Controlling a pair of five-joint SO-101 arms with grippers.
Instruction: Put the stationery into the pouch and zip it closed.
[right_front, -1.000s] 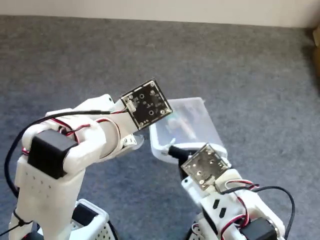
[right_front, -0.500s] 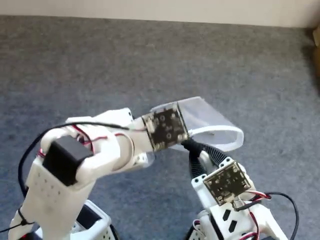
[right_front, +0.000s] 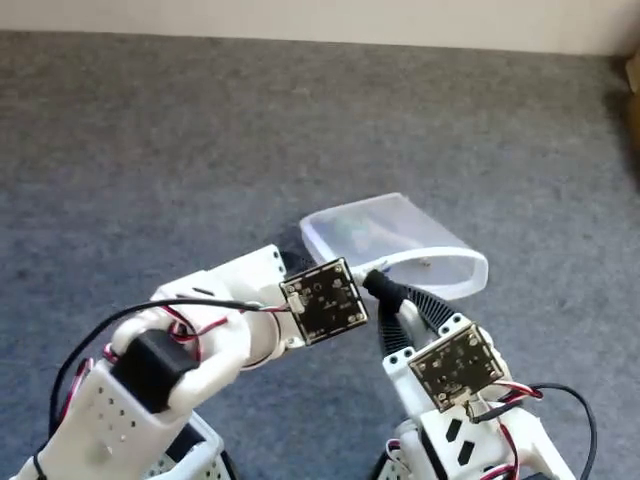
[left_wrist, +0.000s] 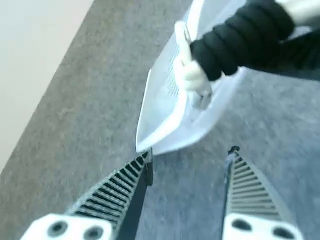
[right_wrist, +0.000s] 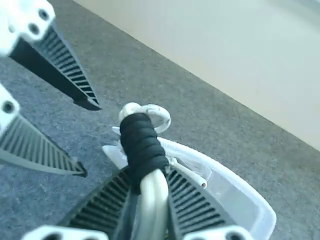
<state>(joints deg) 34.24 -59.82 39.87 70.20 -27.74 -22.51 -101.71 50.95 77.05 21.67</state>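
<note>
One translucent pouch (right_front: 392, 226) lies on the grey carpet (right_front: 150, 130) right of centre, its long axis running left to right and its mouth gaping toward the near right. At that near rim, seemingly touching it, sits the tip of a black-wrapped rod (right_wrist: 143, 144), clamped tight in the right gripper (right_wrist: 149, 173), which comes in from the near side. The left gripper (left_wrist: 190, 152) hovers just beside the pouch's near-left corner, jaws wide apart and empty. By my judgement it is the arm better placed to steady that end.
</note>
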